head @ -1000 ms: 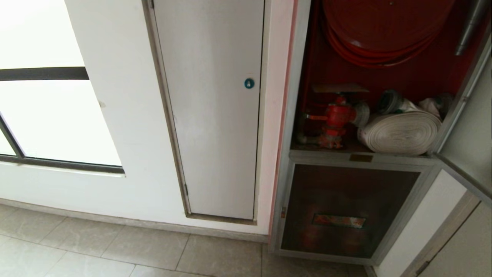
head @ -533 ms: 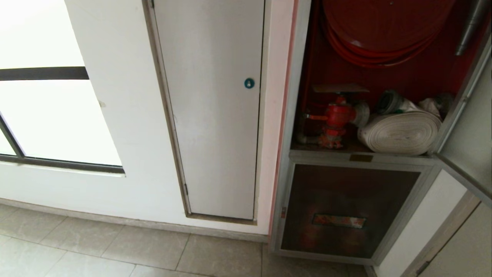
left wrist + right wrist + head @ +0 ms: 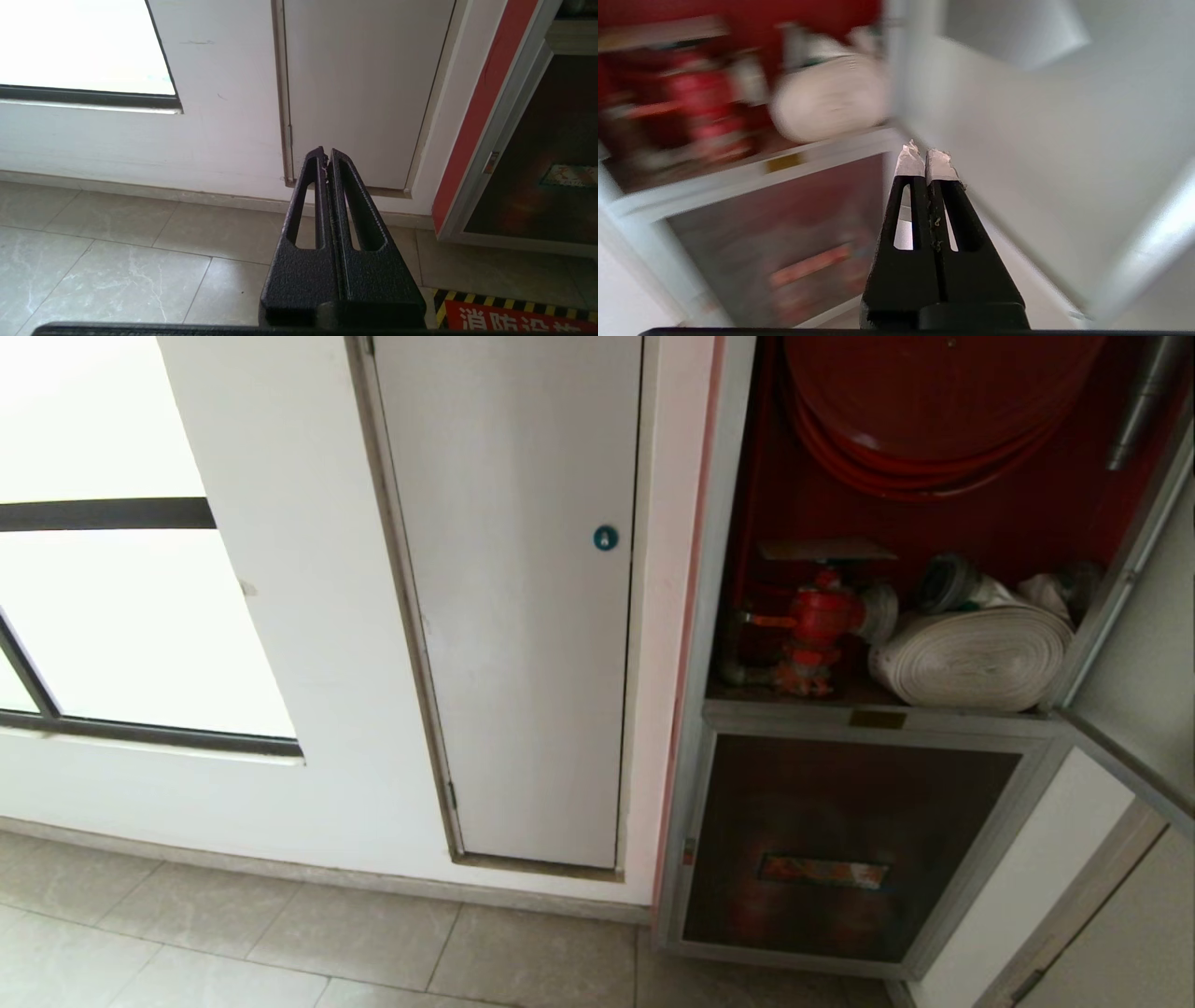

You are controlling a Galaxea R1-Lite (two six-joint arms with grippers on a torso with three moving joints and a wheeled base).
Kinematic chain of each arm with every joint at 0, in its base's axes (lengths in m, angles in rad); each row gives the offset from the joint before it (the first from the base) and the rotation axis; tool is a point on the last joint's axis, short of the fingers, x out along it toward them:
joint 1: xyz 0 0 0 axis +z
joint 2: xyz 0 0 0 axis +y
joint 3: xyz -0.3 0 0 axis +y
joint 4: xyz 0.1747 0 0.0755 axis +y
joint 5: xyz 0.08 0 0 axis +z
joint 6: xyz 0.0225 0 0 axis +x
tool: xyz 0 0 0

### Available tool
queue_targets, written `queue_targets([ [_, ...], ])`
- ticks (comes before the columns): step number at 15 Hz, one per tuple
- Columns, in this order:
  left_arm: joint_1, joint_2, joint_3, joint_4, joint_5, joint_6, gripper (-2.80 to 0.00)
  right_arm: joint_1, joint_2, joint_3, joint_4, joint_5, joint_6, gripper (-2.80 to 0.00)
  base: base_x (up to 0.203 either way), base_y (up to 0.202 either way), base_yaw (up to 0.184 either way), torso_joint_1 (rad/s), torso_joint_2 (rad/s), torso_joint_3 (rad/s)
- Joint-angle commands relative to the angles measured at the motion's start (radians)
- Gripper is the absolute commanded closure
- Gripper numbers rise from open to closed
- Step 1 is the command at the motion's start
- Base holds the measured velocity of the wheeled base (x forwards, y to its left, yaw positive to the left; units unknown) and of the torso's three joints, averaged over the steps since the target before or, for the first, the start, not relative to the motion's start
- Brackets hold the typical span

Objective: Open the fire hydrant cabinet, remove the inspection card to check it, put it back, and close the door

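The fire hydrant cabinet (image 3: 719, 616) stands open at the right, red inside. Its door (image 3: 1144, 644) is swung out to the right, showing a pale inner face (image 3: 1041, 140). The inspection card (image 3: 826, 551) lies flat on top of the red valve (image 3: 822, 621); in the right wrist view the card (image 3: 668, 30) is a blurred pale strip. My right gripper (image 3: 924, 156) is shut and empty. It hangs in front of the cabinet sill (image 3: 752, 172), beside the door's lower edge. My left gripper (image 3: 325, 151) is shut and empty, low over the floor. Neither gripper shows in the head view.
A rolled white hose (image 3: 971, 658) lies right of the valve, under the red hose reel (image 3: 934, 411). Below the sill is a dark lower panel (image 3: 840, 849). Left of the cabinet is a plain white door with a blue round lock (image 3: 606, 538), then a window (image 3: 121, 625).
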Motion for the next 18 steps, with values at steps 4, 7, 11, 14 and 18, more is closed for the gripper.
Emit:
queue_targets([
  [4,0.0,0.001,0.002,-0.001,0.0,0.0,0.0,-0.359,0.067,-0.029,-0.015,0.111,0.005,0.0,0.0,0.0,0.0,0.0,0.0,0.0],
  [7,0.0,0.001,0.002,0.0,0.0,0.0,0.0,-0.534,0.072,-0.033,-0.11,0.138,-0.003,0.0,0.0,0.0,0.0,0.0,0.0,0.0],
  [11,0.0,0.001,0.002,0.0,0.0,0.0,0.0,-0.654,0.082,-0.049,-0.14,0.141,-0.044,0.0,0.0,0.0,0.0,0.0,0.0,0.0],
  [14,0.0,0.0,0.002,0.0,0.0,0.0,0.0,-0.696,0.102,-0.109,-0.149,0.128,-0.045,0.0,0.0,0.0,0.0,0.0,0.0,0.0],
  [18,0.0,0.001,0.002,0.0,0.0,0.0,0.0,-0.745,0.142,-0.122,-0.149,0.069,-0.046,0.0,0.0,0.0,0.0,0.0,0.0,0.0],
])
